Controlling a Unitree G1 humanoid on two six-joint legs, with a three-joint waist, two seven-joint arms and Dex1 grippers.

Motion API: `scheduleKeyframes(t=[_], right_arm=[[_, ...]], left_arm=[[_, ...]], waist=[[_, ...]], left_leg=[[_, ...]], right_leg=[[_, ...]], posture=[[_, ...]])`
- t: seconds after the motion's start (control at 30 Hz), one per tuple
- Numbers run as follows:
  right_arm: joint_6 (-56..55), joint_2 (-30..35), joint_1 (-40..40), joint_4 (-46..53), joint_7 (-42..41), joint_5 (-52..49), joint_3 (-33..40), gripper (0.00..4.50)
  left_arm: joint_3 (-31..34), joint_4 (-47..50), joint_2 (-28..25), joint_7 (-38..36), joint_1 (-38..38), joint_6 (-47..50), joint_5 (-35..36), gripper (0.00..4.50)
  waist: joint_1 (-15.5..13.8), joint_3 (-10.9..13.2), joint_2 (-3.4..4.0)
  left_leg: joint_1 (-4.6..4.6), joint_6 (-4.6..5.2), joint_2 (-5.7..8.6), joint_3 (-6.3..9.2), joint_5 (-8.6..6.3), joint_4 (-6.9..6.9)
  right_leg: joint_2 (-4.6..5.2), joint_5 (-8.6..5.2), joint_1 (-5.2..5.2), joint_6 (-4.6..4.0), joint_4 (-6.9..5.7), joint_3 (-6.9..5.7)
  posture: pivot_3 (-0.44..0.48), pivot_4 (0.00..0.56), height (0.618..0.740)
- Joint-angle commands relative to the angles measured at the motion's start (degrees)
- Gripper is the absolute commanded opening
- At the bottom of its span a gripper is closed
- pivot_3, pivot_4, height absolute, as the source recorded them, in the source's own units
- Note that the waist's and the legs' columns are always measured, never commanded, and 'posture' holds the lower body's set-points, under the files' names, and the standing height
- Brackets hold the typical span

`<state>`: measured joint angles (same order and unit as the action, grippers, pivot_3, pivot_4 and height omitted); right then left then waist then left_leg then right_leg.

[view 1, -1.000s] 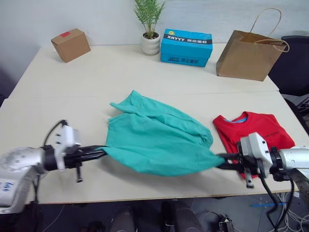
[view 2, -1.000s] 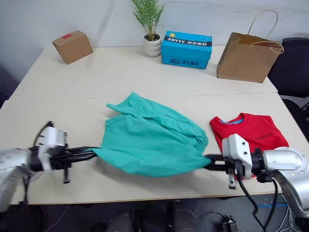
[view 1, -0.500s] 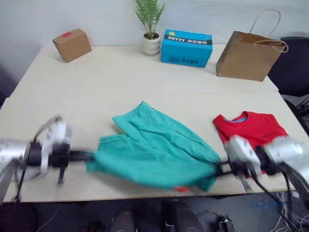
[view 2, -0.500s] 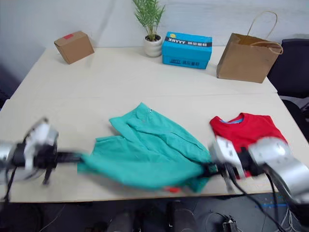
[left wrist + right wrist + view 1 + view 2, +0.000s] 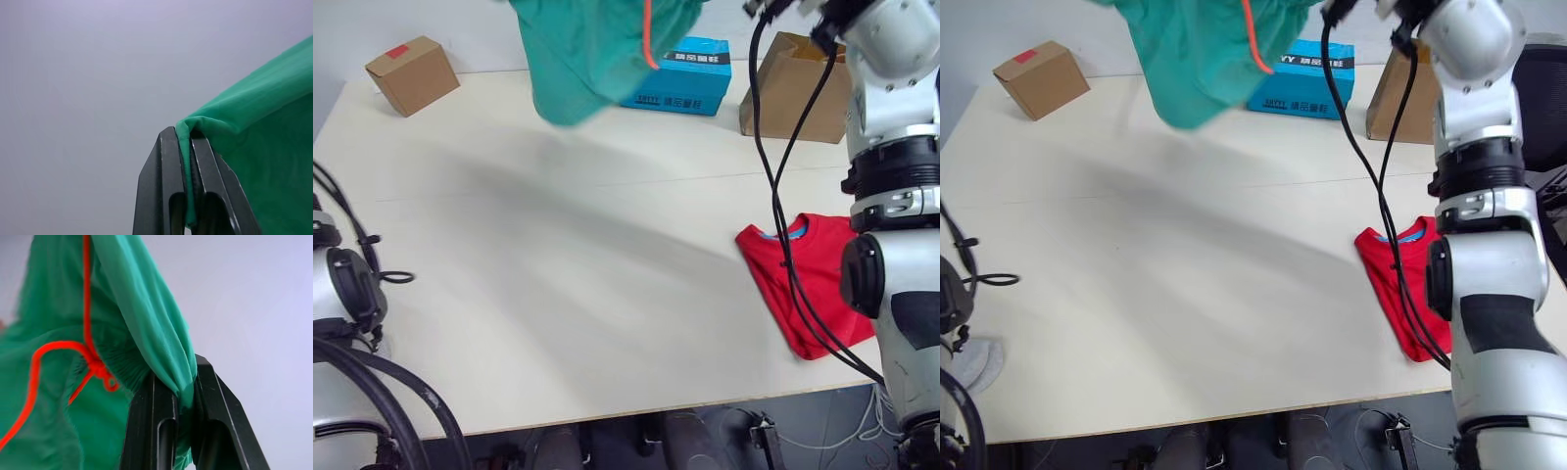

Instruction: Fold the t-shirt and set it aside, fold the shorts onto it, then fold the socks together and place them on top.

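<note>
Looking down from my head: the shorts [image 5: 597,49] hang high in the air over the far side of the table [image 5: 558,284], with the orange drawstring [image 5: 648,39] dangling down.
T-shirt: the red t-shirt [image 5: 808,284] lies folded on the table near its right edge, partly behind my right arm.
Far side of table: a small cardboard box [image 5: 411,73] on the left, a blue box [image 5: 690,78] behind the shorts, a brown paper bag [image 5: 783,88] on the right.
Left wrist view: my left jaws [image 5: 188,147] are pinched tight on a fold of the green shorts [image 5: 264,147].
Right wrist view: my right jaws [image 5: 183,387] are pinched tight on the gathered waistband of the shorts [image 5: 63,396], just beside the knot in the orange drawstring [image 5: 95,364].
</note>
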<state>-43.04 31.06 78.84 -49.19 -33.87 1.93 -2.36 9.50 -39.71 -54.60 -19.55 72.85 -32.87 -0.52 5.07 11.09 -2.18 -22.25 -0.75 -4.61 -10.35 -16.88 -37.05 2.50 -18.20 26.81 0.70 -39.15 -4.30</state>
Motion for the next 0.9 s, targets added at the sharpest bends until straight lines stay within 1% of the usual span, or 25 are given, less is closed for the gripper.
scheduleKeyframes(t=[0.03, 0.07, 0.1, 0.13, 0.17, 0.2, 0.23, 0.27, 0.3, 0.33, 0.37, 0.43, 0.5, 0.6, 0.67, 0.77, 0.83, 0.9], right_arm=[[11.02, -0.16, -13.73, 3.75, -11.81, -8.50, 1.02, 0.00], [14.30, -0.43, -17.32, 6.60, -14.99, -9.80, 0.25, 0.00], [15.01, -0.34, -22.03, 10.05, -17.60, -10.76, -0.57, 0.00], [17.21, 0.12, -27.07, 13.70, -20.65, -11.98, -1.52, 0.00], [18.89, 0.48, -30.28, 16.40, -22.39, -12.71, -1.88, 0.00], [19.61, 1.35, -34.69, 19.08, -24.14, -13.46, -1.89, 0.00], [20.41, 2.45, -38.45, 21.88, -26.07, -14.38, -1.85, 0.00], [20.54, 3.77, -41.96, 24.90, -27.08, -14.77, -1.47, 0.00], [21.96, 4.99, -45.21, 28.07, -28.04, -15.75, -1.01, 0.00], [23.68, 5.97, -47.53, 30.67, -28.74, -16.61, -0.65, 0.00], [24.38, 7.08, -49.96, 32.45, -29.57, -17.22, -0.34, 0.00], [25.63, 9.54, -54.88, 35.89, -31.67, -18.45, -0.01, 0.00], [26.91, 11.38, -59.18, 39.51, -33.29, -19.54, 0.25, 0.00], [26.06, 13.82, -64.80, 43.81, -36.35, -20.15, 0.28, 0.00], [25.12, 14.57, -66.96, 45.75, -38.42, -21.28, 0.53, 0.00], [25.88, 15.99, -70.16, 49.40, -41.68, -24.68, 1.48, 0.00], [28.18, 18.16, -72.77, 51.65, -44.40, -26.83, 1.86, 0.00], [33.75, 21.00, -75.85, 54.74, -46.44, -30.03, 2.30, 0.00]], left_arm=[[4.58, 6.87, -4.10, -3.03, -13.71, -2.44, 1.75, 0.05], [4.84, 9.77, -4.26, -5.27, -18.39, -2.18, 3.08, 0.05], [4.76, 14.42, -4.08, -9.65, -25.79, 0.26, 6.34, 0.05], [5.00, 18.67, -4.07, -11.95, -33.16, 0.93, 7.23, 0.05], [5.41, 21.78, -4.09, -13.07, -37.95, 1.73, 7.65, 0.05], [5.87, 26.33, -3.61, -15.42, -44.87, 4.00, 10.01, 0.05], [6.15, 29.62, -3.71, -17.26, -50.36, 5.54, 10.84, 0.05], [6.02, 33.64, -3.91, -20.34, -56.50, 9.30, 13.25, 0.05], [6.09, 36.44, -4.30, -22.82, -61.54, 9.78, 13.99, 0.05], [6.34, 38.33, -4.90, -24.55, -64.99, 10.14, 13.84, 0.05], [6.89, 40.83, -5.66, -26.99, -68.85, 13.49, 15.69, 0.05], [8.20, 43.82, -6.15, -30.26, -74.16, 16.54, 17.91, 0.05], [8.90, 45.49, -6.63, -33.44, -77.53, 19.30, 19.78, 0.05], [9.85, 48.16, -9.21, -40.38, -83.33, 28.90, 24.47, 0.05], [11.03, 49.40, -11.23, -44.82, -87.55, 33.55, 25.89, 0.05], [14.86, 53.00, -13.94, -51.56, -96.27, 43.72, 28.96, 0.05], [17.49, 54.74, -14.40, -54.76, -100.45, 46.96, 29.45, 0.05], [19.58, 56.11, -14.68, -57.78, -103.35, 49.58, 29.79, 0.05]], waist=[[0.11, -0.02, 0.04], [0.07, -0.01, 0.07], [0.10, 0.05, 0.14], [0.11, 0.08, 0.20], [0.04, 0.10, 0.22], [-0.06, 0.13, 0.25], [-0.14, 0.14, 0.26], [-0.40, 0.14, 0.25], [-0.51, 0.14, 0.26], [-0.57, 0.14, 0.26], [-0.70, 0.14, 0.25], [-1.25, 0.14, 0.23], [-2.03, 0.11, 0.19], [-2.51, 0.09, 0.21], [-2.57, 0.08, 0.21], [-2.21, 0.07, 0.19], [-2.17, 0.07, 0.19], [-2.19, 0.07, 0.19]], left_leg=[[0.10, 0.02, -0.01, 0.04, -0.01, -0.05], [0.08, 0.06, -0.03, 0.09, -0.05, 0.01], [0.06, 0.02, -0.07, 0.12, -0.07, -0.02], [-0.08, -0.15, -0.08, 0.13, -0.10, -0.04], [-0.18, -0.32, -0.07, 0.12, -0.05, -0.04], [-0.18, -0.35, -0.07, 0.09, -0.03, -0.08], [-0.33, -0.41, -0.09, 0.08, 0.00, -0.29], [-0.34, -0.46, -0.08, 0.07, 0.09, -0.39], [-0.19, -0.46, -0.04, 0.07, 0.08, -0.65], [-0.09, -0.45, -0.05, 0.08, 0.07, -0.81], [0.08, -0.45, -0.04, 0.08, 0.08, -0.88], [0.78, -0.51, -0.04, 0.21, 0.07, -0.84], [1.28, -0.54, -0.03, 0.24, 0.03, -0.52], [1.77, -0.53, 0.02, 0.26, 0.12, -0.03], [1.84, -0.70, -0.04, 0.24, 0.09, 0.03], [1.83, -0.84, -0.15, 0.20, 0.00, 0.00], [1.83, -0.91, -0.17, 0.21, -0.08, -0.01], [1.85, -0.94, -0.15, 0.26, -0.17, -0.02]], right_leg=[[0.00, 0.00, -0.15, 0.00, 0.05, -0.01], [-0.01, -0.01, -0.16, 0.01, 0.11, -0.02], [-0.03, -0.01, -0.21, 0.01, 0.18, 0.01], [-0.04, -0.03, -0.15, -0.02, 0.25, 0.05], [-0.04, -0.07, -0.14, -0.07, 0.49, 0.11], [-0.03, -0.09, -0.18, -0.11, 0.54, 0.19], [-0.03, -0.13, -0.22, -0.18, 0.57, 0.25], [-0.02, -0.12, -0.22, -0.18, 0.51, 0.32], [0.03, -0.12, -0.35, -0.17, 0.50, 0.38], [0.04, -0.12, -0.46, -0.18, 0.39, 0.44], [0.03, -0.11, -0.63, -0.18, 0.32, 0.49], [-0.04, -0.08, -1.36, -0.25, 0.41, 0.45], [-0.06, -0.02, -1.80, -0.36, 0.65, 0.43], [-0.08, 0.00, -2.24, -0.42, 0.94, 0.42], [-0.13, -0.11, -2.28, -0.50, 0.95, 0.42], [-0.21, -0.35, -2.23, -0.54, 0.91, 0.42], [-0.25, -0.56, -2.21, -0.51, 0.82, 0.42], [-0.25, -0.70, -2.22, -0.47, 0.79, 0.42]], posture=[[0.000, 0.150, 0.740], [0.000, 0.150, 0.740], [0.000, 0.150, 0.740], [0.000, 0.150, 0.740], [0.000, 0.150, 0.740], [0.000, 0.150, 0.740], [0.000, 0.150, 0.740], [0.000, 0.150, 0.740], [0.000, 0.150, 0.740], [0.000, 0.150, 0.740], [0.000, 0.150, 0.740], [0.000, 0.150, 0.740], [0.000, 0.150, 0.740], [0.000, 0.150, 0.740], [0.000, 0.150, 0.740], [0.000, 0.150, 0.740], [0.000, 0.150, 0.740], [0.000, 0.150, 0.740]])
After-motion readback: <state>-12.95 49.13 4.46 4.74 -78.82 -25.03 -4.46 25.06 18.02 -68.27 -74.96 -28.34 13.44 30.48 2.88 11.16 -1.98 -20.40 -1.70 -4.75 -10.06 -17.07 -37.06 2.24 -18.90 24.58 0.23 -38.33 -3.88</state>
